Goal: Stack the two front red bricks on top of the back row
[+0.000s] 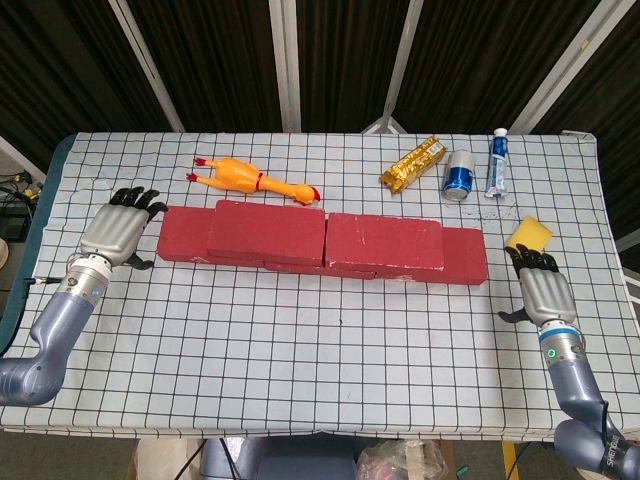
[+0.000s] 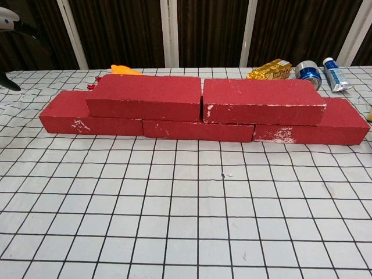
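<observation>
Two rough red rectangular bricks (image 1: 325, 237) lie stacked end to end on the back row of red bricks (image 1: 470, 262). At nine o'clock my left hand (image 1: 117, 231) hovers empty, fingers loosely spread; at four o'clock my right hand (image 1: 542, 288) likewise

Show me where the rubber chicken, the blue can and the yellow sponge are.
rubber chicken (image 1: 245, 178): head view, on its orange body.
blue can (image 1: 459, 177): head view, on its blue side wall.
yellow sponge (image 1: 529, 236): head view, on its top face.

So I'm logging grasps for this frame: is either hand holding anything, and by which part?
Nothing is held. The left hand and right hand are both off the bricks, fingers apart.
</observation>
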{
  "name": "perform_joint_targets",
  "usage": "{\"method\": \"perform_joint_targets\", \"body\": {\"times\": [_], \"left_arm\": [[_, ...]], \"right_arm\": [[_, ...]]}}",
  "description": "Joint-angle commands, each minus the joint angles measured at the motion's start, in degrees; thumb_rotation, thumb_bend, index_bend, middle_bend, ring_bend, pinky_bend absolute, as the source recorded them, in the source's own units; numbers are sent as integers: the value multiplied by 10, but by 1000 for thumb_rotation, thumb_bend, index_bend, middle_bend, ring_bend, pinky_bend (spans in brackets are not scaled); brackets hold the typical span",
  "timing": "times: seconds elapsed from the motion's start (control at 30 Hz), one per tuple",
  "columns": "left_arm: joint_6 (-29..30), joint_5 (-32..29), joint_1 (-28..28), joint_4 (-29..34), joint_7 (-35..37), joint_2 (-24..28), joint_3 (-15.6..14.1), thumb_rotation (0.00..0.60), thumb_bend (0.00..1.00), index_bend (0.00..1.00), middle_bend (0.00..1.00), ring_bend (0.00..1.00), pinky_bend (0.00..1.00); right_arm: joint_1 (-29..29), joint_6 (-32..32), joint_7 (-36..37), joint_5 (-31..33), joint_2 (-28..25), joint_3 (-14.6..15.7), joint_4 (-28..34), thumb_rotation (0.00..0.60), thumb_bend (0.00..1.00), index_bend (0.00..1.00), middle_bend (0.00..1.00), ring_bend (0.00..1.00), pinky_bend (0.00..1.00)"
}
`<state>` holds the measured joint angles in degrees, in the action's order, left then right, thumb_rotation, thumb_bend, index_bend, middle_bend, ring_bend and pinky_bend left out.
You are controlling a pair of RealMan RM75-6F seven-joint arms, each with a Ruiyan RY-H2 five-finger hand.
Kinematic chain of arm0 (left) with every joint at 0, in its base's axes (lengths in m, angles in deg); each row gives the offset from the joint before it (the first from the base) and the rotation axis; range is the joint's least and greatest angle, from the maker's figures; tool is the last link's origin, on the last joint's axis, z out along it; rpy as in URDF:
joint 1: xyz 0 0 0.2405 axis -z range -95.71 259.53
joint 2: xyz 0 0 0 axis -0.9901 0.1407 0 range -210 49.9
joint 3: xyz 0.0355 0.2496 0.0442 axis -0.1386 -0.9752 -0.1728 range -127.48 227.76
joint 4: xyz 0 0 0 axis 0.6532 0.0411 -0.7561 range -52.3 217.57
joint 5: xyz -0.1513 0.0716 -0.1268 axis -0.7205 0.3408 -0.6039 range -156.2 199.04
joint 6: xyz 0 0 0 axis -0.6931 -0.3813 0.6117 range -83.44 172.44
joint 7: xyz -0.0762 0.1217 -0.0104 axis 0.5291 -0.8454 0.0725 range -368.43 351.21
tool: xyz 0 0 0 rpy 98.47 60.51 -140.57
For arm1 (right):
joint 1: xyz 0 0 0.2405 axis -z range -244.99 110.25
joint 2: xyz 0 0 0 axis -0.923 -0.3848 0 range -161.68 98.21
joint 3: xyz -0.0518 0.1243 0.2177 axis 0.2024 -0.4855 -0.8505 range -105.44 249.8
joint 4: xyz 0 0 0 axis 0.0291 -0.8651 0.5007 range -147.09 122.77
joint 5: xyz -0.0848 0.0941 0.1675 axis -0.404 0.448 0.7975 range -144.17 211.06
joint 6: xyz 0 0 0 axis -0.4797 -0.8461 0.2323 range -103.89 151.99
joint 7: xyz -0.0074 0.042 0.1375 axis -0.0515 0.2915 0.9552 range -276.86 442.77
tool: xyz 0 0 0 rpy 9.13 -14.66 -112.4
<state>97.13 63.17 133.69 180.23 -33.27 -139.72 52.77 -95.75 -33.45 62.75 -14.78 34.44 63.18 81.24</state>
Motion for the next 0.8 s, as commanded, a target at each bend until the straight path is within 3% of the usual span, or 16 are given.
{"method": "perform_joint_targets", "body": {"times": [0.03, 0.8], "left_arm": [[-10, -5, -1, -16, -2, -15, 0, 600, 0, 229, 63, 0, 16], [-26, -54, 23, -85, -66, -117, 3, 600, 0, 202, 47, 0, 16]], "right_arm": [[-4, -1, -8, 4, 2, 2, 4, 600, 162, 58, 0, 0, 0], [-23, 6, -17, 21, 8, 8, 11, 600, 162, 65, 0, 0, 0]]}}
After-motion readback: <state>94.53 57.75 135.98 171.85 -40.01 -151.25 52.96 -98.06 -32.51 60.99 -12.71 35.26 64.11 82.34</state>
